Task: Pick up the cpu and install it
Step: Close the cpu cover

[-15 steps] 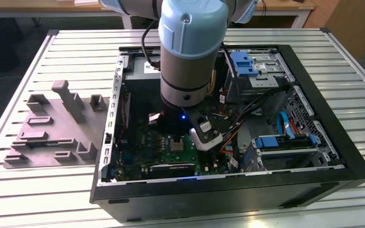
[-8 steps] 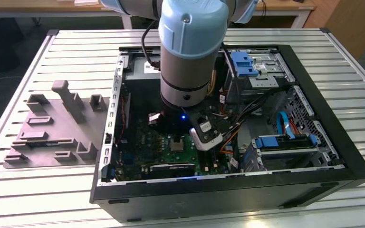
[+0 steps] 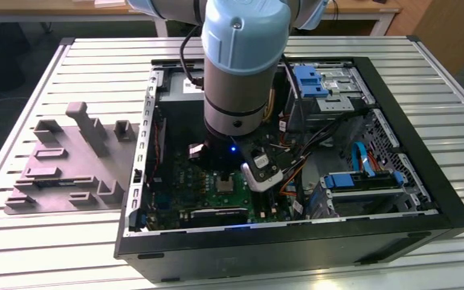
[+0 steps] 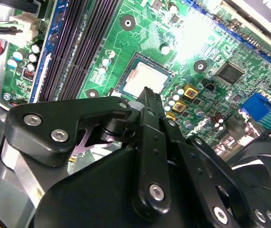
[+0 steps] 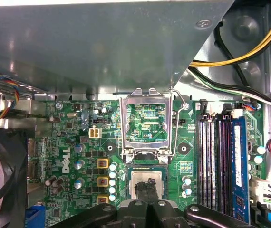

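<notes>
The cpu (image 5: pixel 147 174) lies flat in its socket on the green motherboard (image 5: pixel 69 137), silvery top up; it also shows in the second wrist view (image 4: pixel 141 77) and in the exterior view (image 3: pixel 226 183). The hinged silver socket frame (image 5: pixel 145 99) stands flipped open just beyond it. My gripper (image 5: pixel 147 184) hangs over the chip's middle with its two black fingers pressed together and nothing between them. In the second wrist view the gripper (image 4: pixel 149 92) ends at the chip's edge. Whether the tips touch the chip I cannot tell.
The arm (image 3: pixel 236 72) reaches down into the open computer case (image 3: pixel 425 175). Memory slots (image 5: pixel 221 161) run beside the socket, a fan (image 5: pixel 0 175) on the other side. Yellow and black cables (image 5: pixel 249 47) and a grey metal wall (image 5: pixel 102 42) lie behind. A grey fixture (image 3: pixel 70 163) sits on the table.
</notes>
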Controlling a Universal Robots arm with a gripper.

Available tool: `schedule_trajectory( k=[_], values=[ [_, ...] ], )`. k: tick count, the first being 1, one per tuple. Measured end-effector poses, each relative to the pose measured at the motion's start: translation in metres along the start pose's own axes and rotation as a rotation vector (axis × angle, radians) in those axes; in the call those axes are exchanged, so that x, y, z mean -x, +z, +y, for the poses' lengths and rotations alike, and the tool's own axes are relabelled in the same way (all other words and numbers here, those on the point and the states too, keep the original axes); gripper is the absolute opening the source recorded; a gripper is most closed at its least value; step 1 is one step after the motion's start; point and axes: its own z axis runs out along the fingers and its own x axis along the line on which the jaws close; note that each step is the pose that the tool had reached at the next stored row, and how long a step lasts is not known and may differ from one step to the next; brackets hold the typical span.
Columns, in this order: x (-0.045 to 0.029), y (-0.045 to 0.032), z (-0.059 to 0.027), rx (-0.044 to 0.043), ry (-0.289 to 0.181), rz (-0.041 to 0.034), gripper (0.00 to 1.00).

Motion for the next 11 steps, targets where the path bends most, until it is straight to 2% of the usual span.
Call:
schedule_trajectory(
  k=[4, 9, 11],
  values=[
    [0.0, 0.0, 0.0, -0.0002, -0.006, 0.0006, 0.11],
    [0.0, 0.0, 0.0, -0.0048, -0.088, 0.0071, 0.11],
    [-0.0001, -0.0013, 0.0001, -0.0052, -0.094, 0.0077, 0.11]
  ],
)
